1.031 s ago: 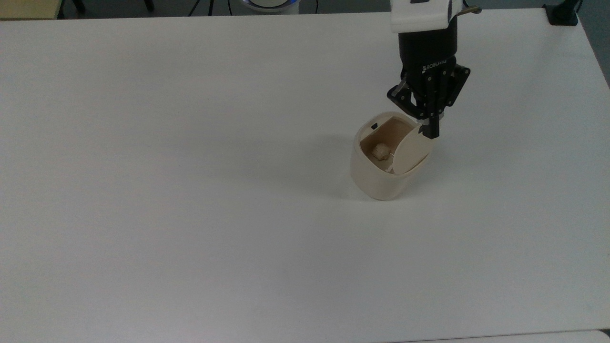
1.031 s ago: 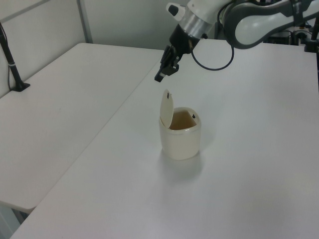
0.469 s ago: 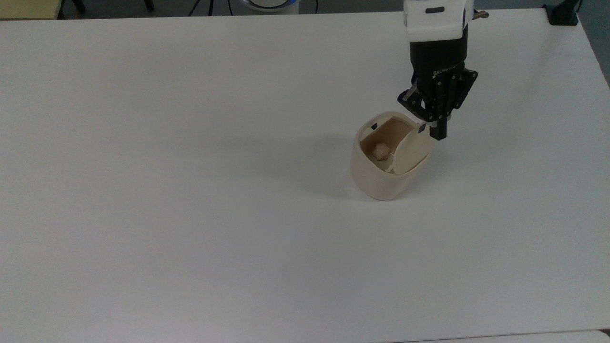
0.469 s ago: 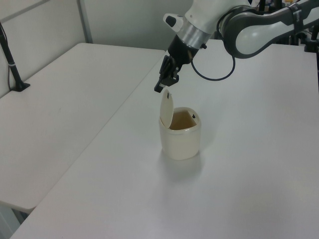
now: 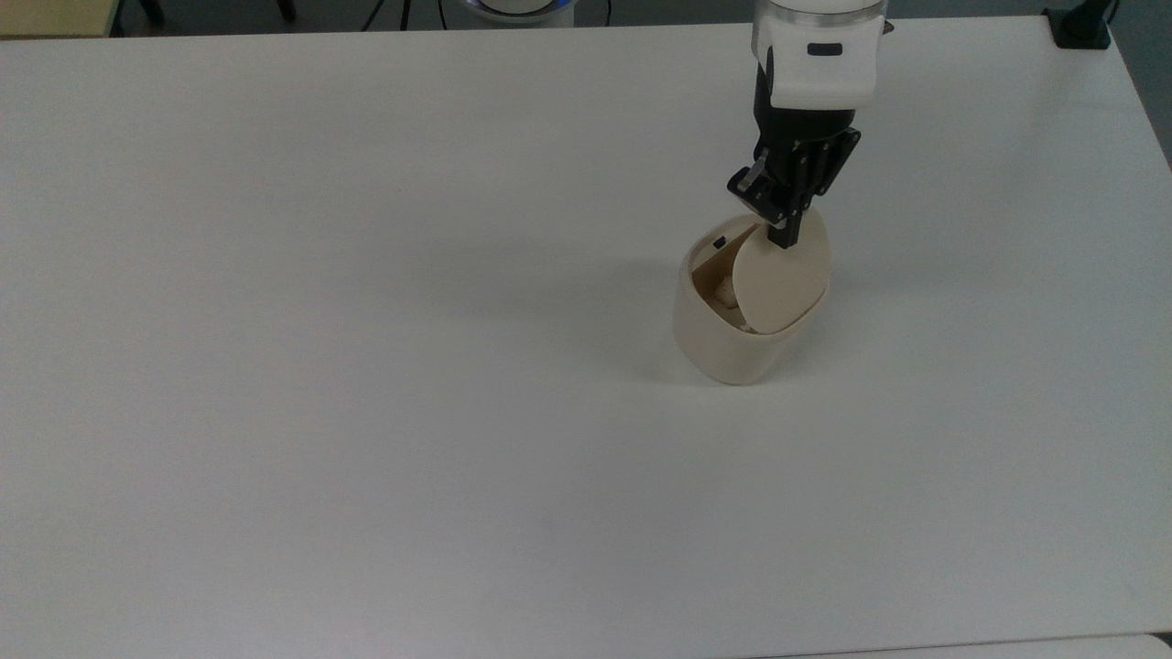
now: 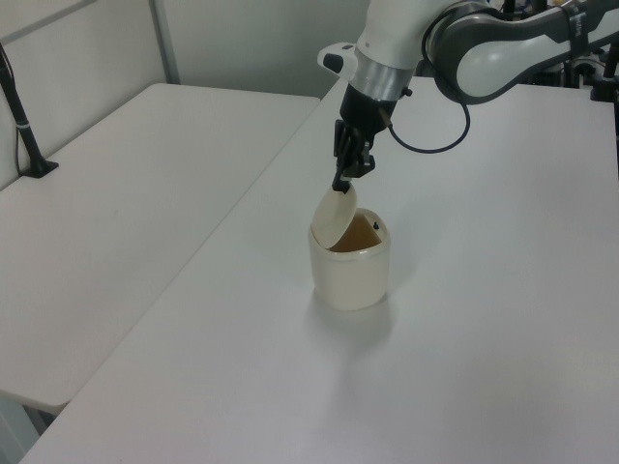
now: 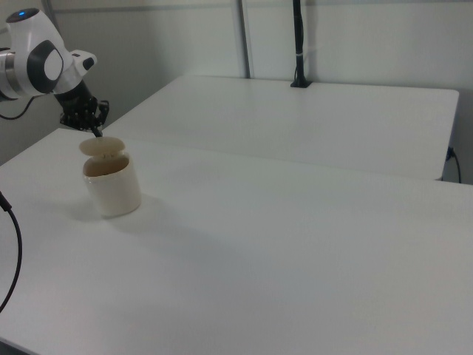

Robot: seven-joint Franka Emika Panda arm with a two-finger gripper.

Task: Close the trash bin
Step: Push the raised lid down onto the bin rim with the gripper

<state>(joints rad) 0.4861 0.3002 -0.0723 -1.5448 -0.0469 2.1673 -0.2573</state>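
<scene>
While the gripper [image 5: 781, 240] presses its lid [image 5: 778, 279] (half-lowered), the trash bin [image 5: 732, 343] stands upright — ajar.

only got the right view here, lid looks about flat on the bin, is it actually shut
Observer: No. In the top view the lid is tilted, leaving a gap on the top view's left side of the trash bin.
Operator: anything in that gap
Observer: A pale crumpled wad lies inside.
Operator: where's the gripper pressing
Observer: The gripper, jaws together, touches the lid's upper edge in the top view.
</scene>
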